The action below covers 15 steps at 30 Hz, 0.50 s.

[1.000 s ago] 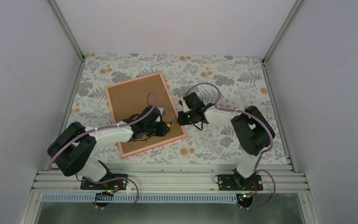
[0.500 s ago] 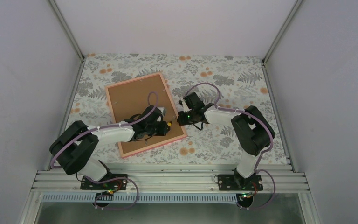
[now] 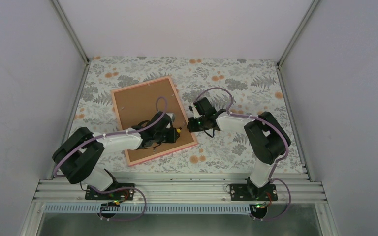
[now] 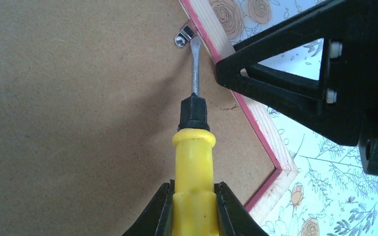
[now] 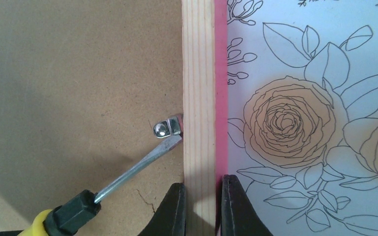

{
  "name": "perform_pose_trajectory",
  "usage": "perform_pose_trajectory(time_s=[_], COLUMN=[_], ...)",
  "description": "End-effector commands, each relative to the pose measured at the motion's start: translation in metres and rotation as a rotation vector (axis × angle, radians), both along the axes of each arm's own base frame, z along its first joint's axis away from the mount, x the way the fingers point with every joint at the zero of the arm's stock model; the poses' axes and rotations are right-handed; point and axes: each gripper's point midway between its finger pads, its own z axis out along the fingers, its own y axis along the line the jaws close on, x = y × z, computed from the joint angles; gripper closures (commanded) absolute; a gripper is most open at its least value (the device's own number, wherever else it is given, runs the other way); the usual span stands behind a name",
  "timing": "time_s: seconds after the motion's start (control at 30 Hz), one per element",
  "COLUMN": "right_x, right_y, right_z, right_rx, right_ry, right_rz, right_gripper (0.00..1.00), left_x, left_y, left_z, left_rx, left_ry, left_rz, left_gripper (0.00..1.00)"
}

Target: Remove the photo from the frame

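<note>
On tablecloth [image 3: 236, 78]: frame [image 3: 138, 101]; screwdriver [image 4: 193, 162] tip against clip [image 4: 184, 37].

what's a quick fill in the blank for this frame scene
1. The left fingers grip a screwdriver with a ___ handle.
2. Its tip sits at a metal clip on the ___ backing.
3. The right fingers pinch the frame, which lies face ___.
Missing words: yellow; brown; down
</note>
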Motion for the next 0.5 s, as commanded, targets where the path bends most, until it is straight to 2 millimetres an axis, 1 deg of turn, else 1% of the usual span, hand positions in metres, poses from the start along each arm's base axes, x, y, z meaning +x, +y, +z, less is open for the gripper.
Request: perform_pose_trajectory(time_s=[0.0, 0.23, 0.47], right_x=[-0.0267, -0.0286, -0.0275], right_y=[-0.0045, -0.0055, -0.0066], right_z=[-0.0137, -0.0145, -0.0127], right_rx=[-0.031, -0.028, -0.030], right_ry=[0.080, 0.084, 0.076], right_rz=[0.025, 0.020, 0.014], right_gripper=[0.96, 0.96, 0.96], left_x=[0.0136, 0.0195, 0.0122], left_y=[0.0174, 0.0228, 0.0201], left_z=[-0.0079, -0.0099, -0.0077], left_rx=[0.050, 0.057, 0.030], left_ry=[-0.016, -0.022, -0.002], left_rz=[0.118, 0.160, 0.134], left_gripper=[0.98, 0.98, 0.98])
